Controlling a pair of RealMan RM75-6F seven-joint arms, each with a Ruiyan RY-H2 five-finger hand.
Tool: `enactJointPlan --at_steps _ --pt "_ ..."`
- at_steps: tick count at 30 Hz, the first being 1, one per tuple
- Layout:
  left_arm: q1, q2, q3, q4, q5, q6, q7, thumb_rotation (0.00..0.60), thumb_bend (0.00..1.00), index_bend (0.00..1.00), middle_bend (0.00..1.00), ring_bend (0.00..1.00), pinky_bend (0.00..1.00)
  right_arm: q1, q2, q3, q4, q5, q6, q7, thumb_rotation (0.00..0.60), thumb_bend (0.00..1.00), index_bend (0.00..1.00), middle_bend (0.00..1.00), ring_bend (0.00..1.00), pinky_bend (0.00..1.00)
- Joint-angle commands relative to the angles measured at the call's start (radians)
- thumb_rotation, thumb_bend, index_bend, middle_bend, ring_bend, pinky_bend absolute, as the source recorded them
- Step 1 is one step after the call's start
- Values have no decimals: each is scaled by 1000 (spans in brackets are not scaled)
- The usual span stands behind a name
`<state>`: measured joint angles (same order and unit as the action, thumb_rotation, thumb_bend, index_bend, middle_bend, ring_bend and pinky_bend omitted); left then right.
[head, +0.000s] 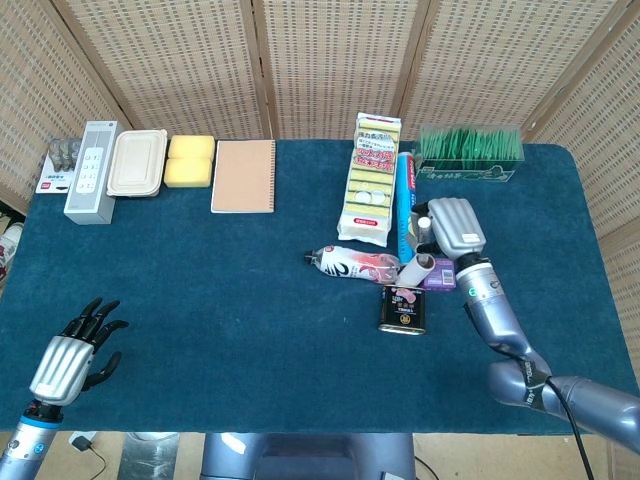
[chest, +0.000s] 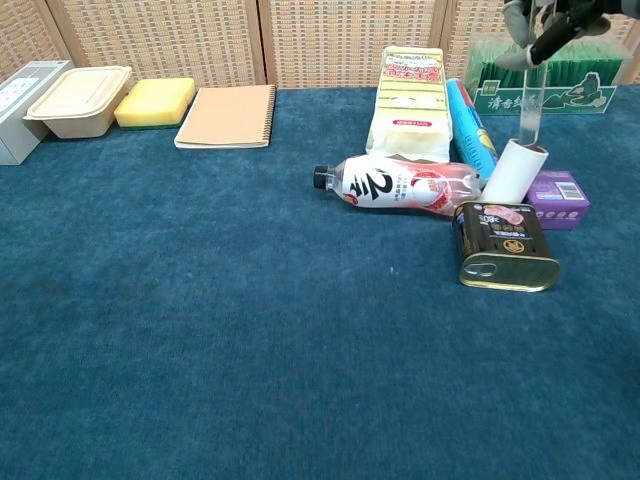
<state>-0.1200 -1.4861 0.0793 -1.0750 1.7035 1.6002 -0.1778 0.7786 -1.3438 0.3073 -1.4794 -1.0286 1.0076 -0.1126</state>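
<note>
The right hand (head: 455, 228) has its fingers (chest: 520, 18) closed on the handle of the lint roller (chest: 514, 172), whose roll leans between the bottle (chest: 400, 185), tin (chest: 505, 246) and purple box (chest: 558, 198). The left hand (head: 72, 358) hovers with fingers spread at the tabletop's (head: 250, 300) near-left corner.

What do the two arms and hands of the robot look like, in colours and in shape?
Both arms are smooth, rounded, metallic silver-blue tubes. The right hand has a ribbed silver back plate; a green mark shows at its wrist, and a black cable runs along the forearm. The left hand has the same ribbed silver back, with black fingers.
</note>
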Motion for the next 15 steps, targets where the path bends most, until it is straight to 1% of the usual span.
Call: enactJointPlan --at_steps 1,9,15 --pt "0 0 0 0 0 0 0 600 355 289 136 45 267 -2 1 -1 -7 -2 2 -3 600 357 752 899 892 905" --pt "0 -1 1 4 0 0 -4 600 355 289 136 45 267 -18 -1 0 -38 0 10 8 600 355 752 898 892 905" --pt "1 -1 1 6 1 1 -6 600 355 289 136 45 267 -23 -14 1 -33 9 -6 35 600 351 752 896 891 904"
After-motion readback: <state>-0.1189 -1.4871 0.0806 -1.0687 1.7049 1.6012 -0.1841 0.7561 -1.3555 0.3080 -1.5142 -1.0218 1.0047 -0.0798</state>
